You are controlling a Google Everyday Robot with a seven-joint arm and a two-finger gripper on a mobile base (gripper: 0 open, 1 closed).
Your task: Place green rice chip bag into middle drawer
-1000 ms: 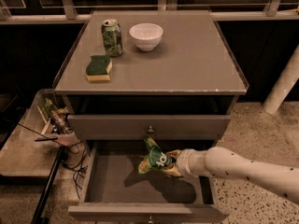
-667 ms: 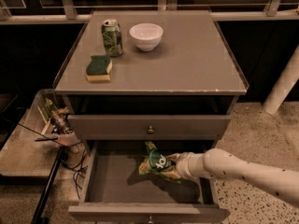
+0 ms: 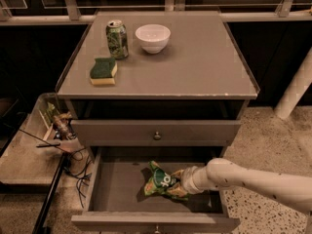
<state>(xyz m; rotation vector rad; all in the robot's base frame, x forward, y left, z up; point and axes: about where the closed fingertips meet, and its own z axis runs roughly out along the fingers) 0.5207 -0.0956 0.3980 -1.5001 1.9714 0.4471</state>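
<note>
The green rice chip bag [image 3: 160, 181] is crumpled, with a dark green oval label, and lies low inside the open middle drawer [image 3: 117, 186], right of its centre. My gripper [image 3: 178, 180] reaches in from the right on a white arm and sits at the bag's right end, touching it. The bag and the wrist hide most of the gripper. Whether the bag rests on the drawer floor I cannot tell.
On the cabinet top [image 3: 195, 67] stand a green drink can [image 3: 117, 39], a white bowl [image 3: 152, 37] and a green-topped yellow sponge [image 3: 103, 71]. The upper drawer front with a round knob [image 3: 157, 136] is closed. A low side tray with clutter and cables [image 3: 58, 130] stands at the left.
The bag and my gripper have sunk lower into the drawer. The bag has kept about the same tilt.
</note>
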